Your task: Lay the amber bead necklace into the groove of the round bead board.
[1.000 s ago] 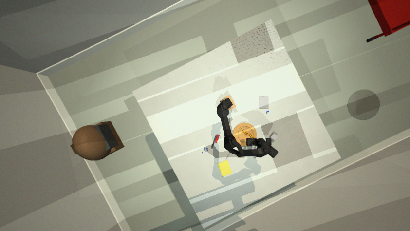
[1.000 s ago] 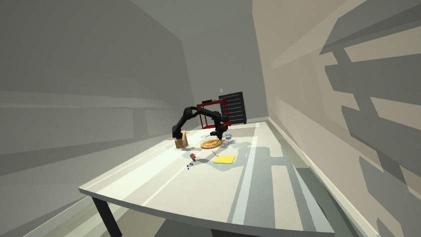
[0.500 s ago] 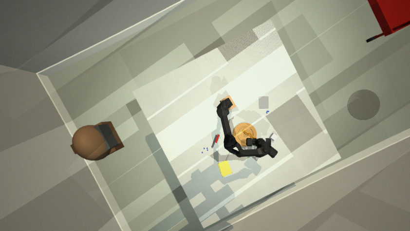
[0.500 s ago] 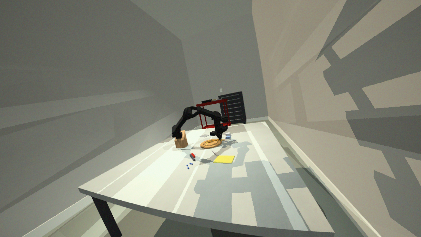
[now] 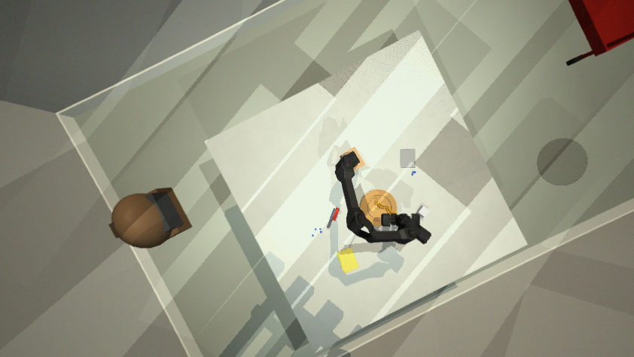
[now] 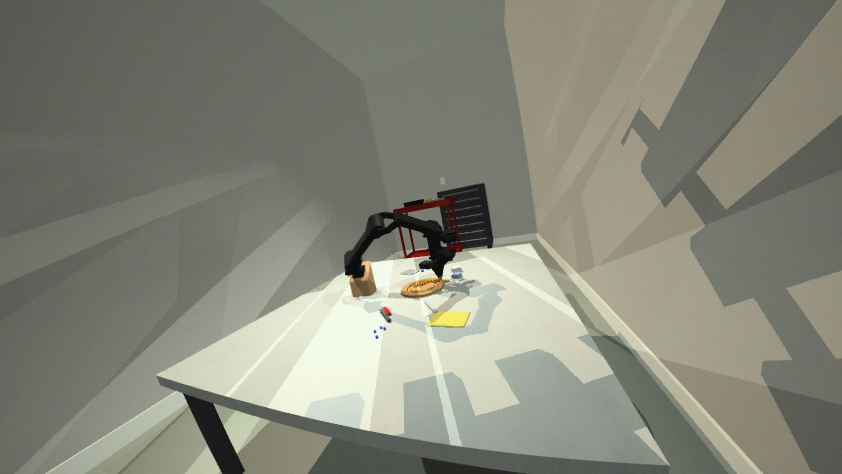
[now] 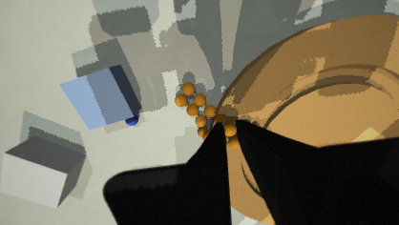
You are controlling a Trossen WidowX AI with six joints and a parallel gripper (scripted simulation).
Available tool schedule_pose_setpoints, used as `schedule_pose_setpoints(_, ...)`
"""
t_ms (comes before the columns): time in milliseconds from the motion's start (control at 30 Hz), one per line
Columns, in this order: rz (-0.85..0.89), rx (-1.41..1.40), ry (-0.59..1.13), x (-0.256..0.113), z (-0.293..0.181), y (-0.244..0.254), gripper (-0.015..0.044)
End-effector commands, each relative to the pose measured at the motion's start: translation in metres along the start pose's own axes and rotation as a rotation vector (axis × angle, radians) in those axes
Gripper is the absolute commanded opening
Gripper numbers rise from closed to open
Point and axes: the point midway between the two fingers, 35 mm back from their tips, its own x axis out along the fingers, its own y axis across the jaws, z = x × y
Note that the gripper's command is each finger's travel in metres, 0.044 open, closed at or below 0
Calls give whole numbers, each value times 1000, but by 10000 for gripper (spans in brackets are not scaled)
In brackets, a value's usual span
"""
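Observation:
The amber bead necklace [image 5: 382, 205] [image 7: 193, 110] lies across the round bead board [image 5: 365, 205] [image 6: 412, 293] [image 7: 296, 52]. In the wrist view one end of it hangs past the board's rim on the left as a narrow double strand. In the top view its other stretch reaches toward the board's middle, not around the groove. My gripper [image 6: 440, 277] [image 7: 228, 127] is shut on the necklace near the board's rim, low over the board. The fingers hide the stretch of beads behind them in the wrist view. In the top view the hand covers the fingertips.
A yellow pad [image 5: 347, 260] [image 6: 449, 319], a red and grey tool [image 5: 336, 214] [image 6: 385, 312] and small blue beads [image 6: 377, 336] lie around the board. A blue block [image 7: 95, 97] and a white block [image 7: 35, 178] stand past its rim. A grey square [image 5: 407, 158] lies farther off.

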Motion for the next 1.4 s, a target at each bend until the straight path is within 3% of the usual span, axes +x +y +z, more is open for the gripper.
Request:
schedule_pose_setpoints(0,7,2,-9,-13,1,1,0)
schedule_pose_setpoints(767,4,0,-8,-13,-26,-46,0)
schedule_pose_setpoints(1367,3,0,-9,10,-26,-47,0)
